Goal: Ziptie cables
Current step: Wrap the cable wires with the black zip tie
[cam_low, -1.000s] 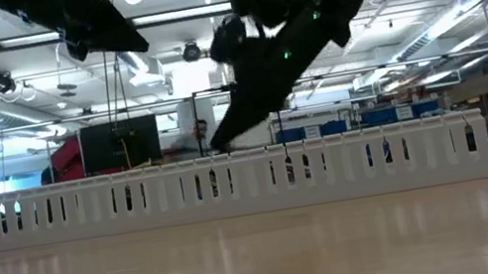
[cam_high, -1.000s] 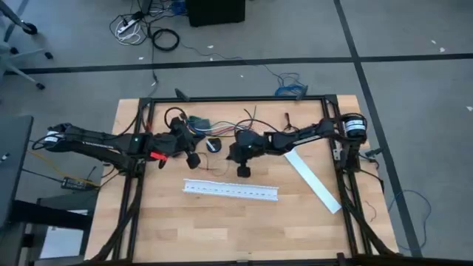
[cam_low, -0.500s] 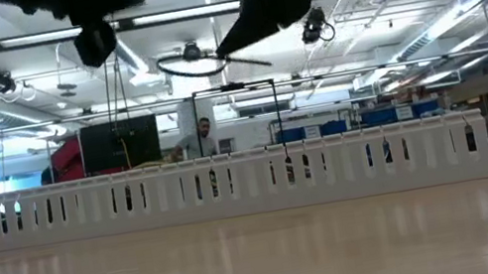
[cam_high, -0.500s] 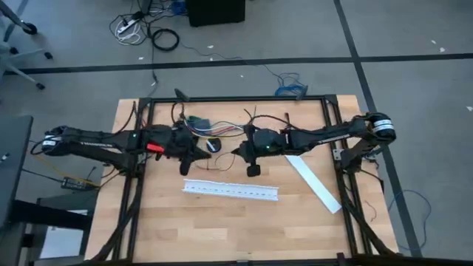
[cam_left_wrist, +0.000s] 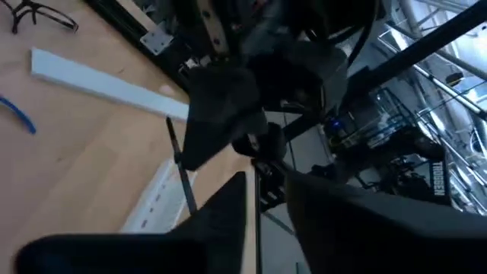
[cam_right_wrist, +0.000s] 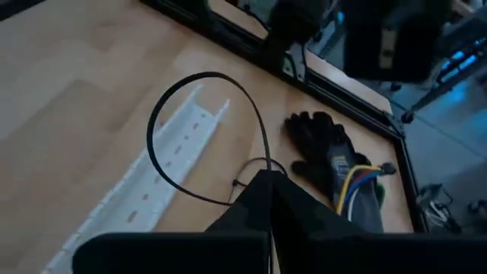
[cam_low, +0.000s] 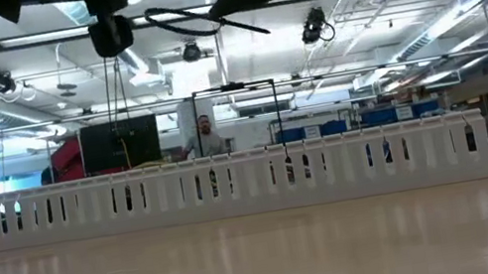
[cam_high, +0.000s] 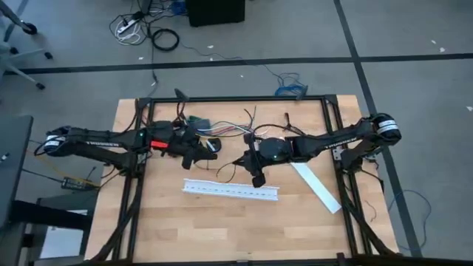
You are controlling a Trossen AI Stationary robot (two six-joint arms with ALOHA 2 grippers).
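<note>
The ziptie (cam_right_wrist: 199, 76) is a thin black strap bent into a closed loop; it also shows in the low view (cam_low: 193, 20) and the high view (cam_high: 225, 171). My right gripper (cam_right_wrist: 266, 176) is shut on it above the middle of the table (cam_high: 256, 176). My left gripper (cam_high: 209, 155) hovers just left of it, open by a narrow gap (cam_left_wrist: 266, 179). The cables (cam_high: 250, 118), thin loose wires, lie at the far side, outside the loop. The white slotted channel (cam_high: 230, 191) lies on the table below the grippers. My right gripper pinches the ziptie where the loop's two ends meet (cam_right_wrist: 255, 169), between its fingertips. The loop stands out in front of the fingers, lifted clear above the table and the channel. My left gripper: a thin black strand (cam_left_wrist: 259, 221) shows in its gap; whether it touches, I cannot tell.
A second white strip (cam_high: 314, 181) lies slanted at the right. A black glove with coloured wires (cam_right_wrist: 335, 152) lies near the black frame rail (cam_right_wrist: 228, 46). A coloured wire bunch (cam_high: 198, 122) sits at the far left. Bare wood lies near the table's front edge.
Both grippers have risen. My right gripper has carried the ziptie up from channel height and a little toward the right and near edges; the strap now shows as a loop high in the low view. My left gripper has moved right, toward the right gripper.
</note>
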